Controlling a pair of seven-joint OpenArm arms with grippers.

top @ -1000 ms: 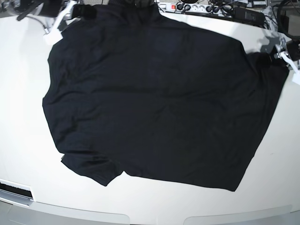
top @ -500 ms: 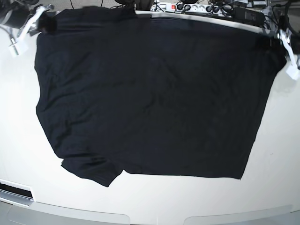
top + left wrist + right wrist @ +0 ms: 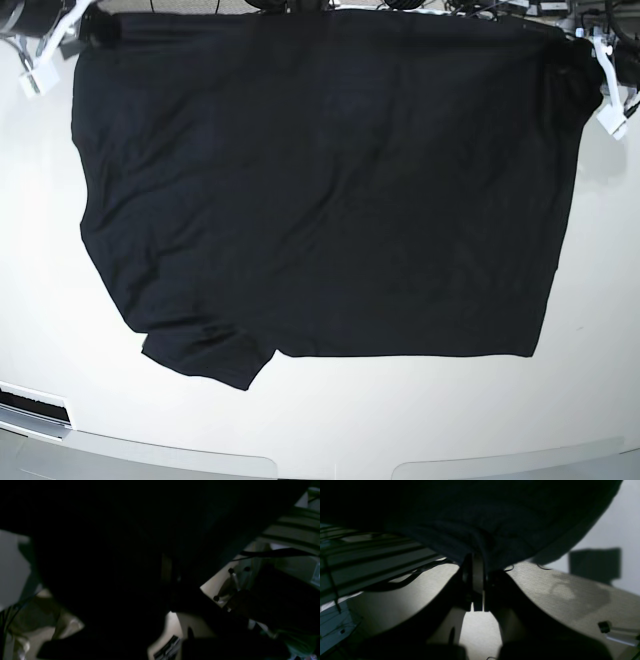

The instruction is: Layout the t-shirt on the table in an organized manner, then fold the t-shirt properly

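The black t-shirt (image 3: 320, 190) hangs spread wide over the white table (image 3: 30, 250), its top edge stretched between my two grippers. At the upper left of the base view, my right gripper (image 3: 95, 25) is shut on one top corner. The right wrist view shows its fingers pinching the black fabric (image 3: 495, 525) at the right gripper (image 3: 478, 562). My left gripper (image 3: 580, 45) is shut on the other top corner at the upper right. The left wrist view is nearly all dark t-shirt cloth (image 3: 100, 542). One sleeve (image 3: 205, 350) lies bunched at the lower left.
White tags dangle from both wrists (image 3: 35, 80) (image 3: 612, 122). Cables (image 3: 480, 5) run along the table's far edge, mostly hidden behind the shirt. A grey slot (image 3: 35, 410) sits at the near left edge.
Both grippers have moved farther back and apart with the shirt's corners. The cloth is now pulled wider and flatter, and its lower hem runs straighter.
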